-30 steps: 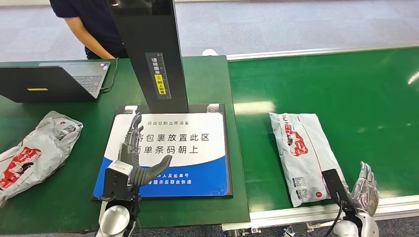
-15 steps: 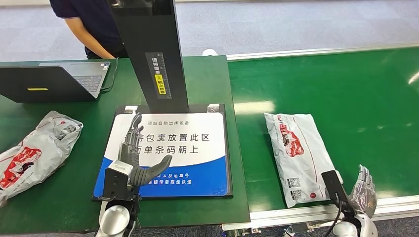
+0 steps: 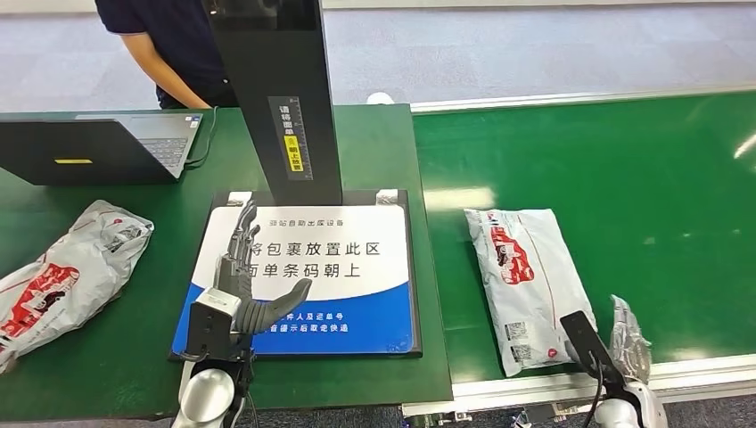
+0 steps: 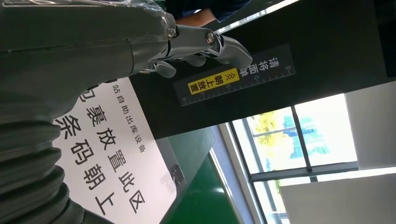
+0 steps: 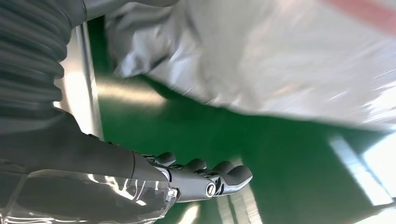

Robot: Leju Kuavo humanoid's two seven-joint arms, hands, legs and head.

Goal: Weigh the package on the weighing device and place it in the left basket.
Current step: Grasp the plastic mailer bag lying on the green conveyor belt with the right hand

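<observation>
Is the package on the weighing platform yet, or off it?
Off it. The package lies flat on the green belt, right of the weighing platform, which bears none.

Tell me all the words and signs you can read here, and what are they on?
"请将面单" in white, then "朝上放置" on a yellow strip: the label on the black post.
"请将包裹放置此区 面单条码朝上": the weighing pad, partly hidden by the left hand.
Small lines on the pad: "驿站自助出库设备" at the top; the bottom ones are partly hidden.
Printing on the package and the other bag: too small.

Black post (image 3: 276, 98) behind weighing pad (image 3: 303, 272)
</observation>
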